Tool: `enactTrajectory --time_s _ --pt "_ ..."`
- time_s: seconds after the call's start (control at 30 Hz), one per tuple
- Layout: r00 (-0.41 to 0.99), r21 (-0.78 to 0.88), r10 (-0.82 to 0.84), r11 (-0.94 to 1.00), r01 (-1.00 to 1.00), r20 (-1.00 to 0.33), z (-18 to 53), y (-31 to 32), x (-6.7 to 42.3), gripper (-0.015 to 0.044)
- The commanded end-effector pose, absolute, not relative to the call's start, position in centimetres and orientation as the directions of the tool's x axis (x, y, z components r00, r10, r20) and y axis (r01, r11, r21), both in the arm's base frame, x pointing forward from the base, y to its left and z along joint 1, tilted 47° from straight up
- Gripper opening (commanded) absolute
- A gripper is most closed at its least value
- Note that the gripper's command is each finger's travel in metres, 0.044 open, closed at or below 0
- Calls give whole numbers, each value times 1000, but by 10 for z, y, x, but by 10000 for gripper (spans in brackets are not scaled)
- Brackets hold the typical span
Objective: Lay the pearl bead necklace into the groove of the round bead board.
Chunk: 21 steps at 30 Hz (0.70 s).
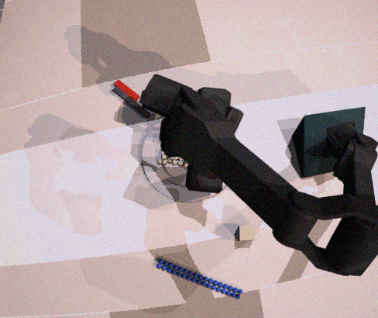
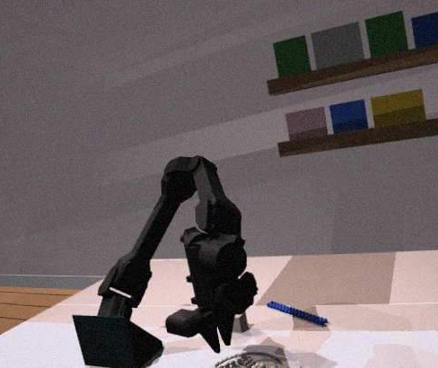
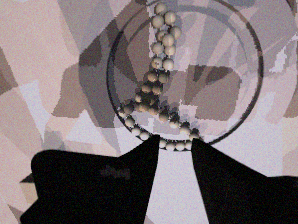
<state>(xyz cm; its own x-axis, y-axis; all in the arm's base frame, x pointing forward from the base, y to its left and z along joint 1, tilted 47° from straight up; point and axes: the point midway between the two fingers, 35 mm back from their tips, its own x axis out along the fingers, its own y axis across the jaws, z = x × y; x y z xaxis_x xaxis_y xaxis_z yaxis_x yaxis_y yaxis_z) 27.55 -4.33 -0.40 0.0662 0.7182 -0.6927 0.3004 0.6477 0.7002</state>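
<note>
The pearl bead necklace [image 1: 173, 160] [image 3: 160, 65] [image 2: 239, 360] lies bunched on the round bead board [image 1: 148, 179] [image 3: 108, 70]. One doubled strand runs across the board's middle. Another curves along the near part of the rim groove. My gripper [image 3: 175, 141] [image 2: 221, 346] hangs just above the board's near edge. Its fingers are drawn close with a narrow gap and nothing between them. In the overhead view the arm hides most of the board and necklace.
A red and grey bar [image 1: 126, 90] lies just beyond the board. A blue bead string [image 1: 198, 278] [image 2: 297, 313] lies nearer the front. A small beige cube [image 1: 245, 233] sits between them. The arm's dark teal base [image 1: 326, 132] [image 2: 113, 341] stands to the right.
</note>
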Motion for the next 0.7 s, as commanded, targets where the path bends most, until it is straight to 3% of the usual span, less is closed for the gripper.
enactTrajectory --time_s 0.0,0.67 --pt "54 714 716 698 -53 -696 -14 -59 261 120" --pt "57 711 714 701 -58 -698 -21 -52 263 120"
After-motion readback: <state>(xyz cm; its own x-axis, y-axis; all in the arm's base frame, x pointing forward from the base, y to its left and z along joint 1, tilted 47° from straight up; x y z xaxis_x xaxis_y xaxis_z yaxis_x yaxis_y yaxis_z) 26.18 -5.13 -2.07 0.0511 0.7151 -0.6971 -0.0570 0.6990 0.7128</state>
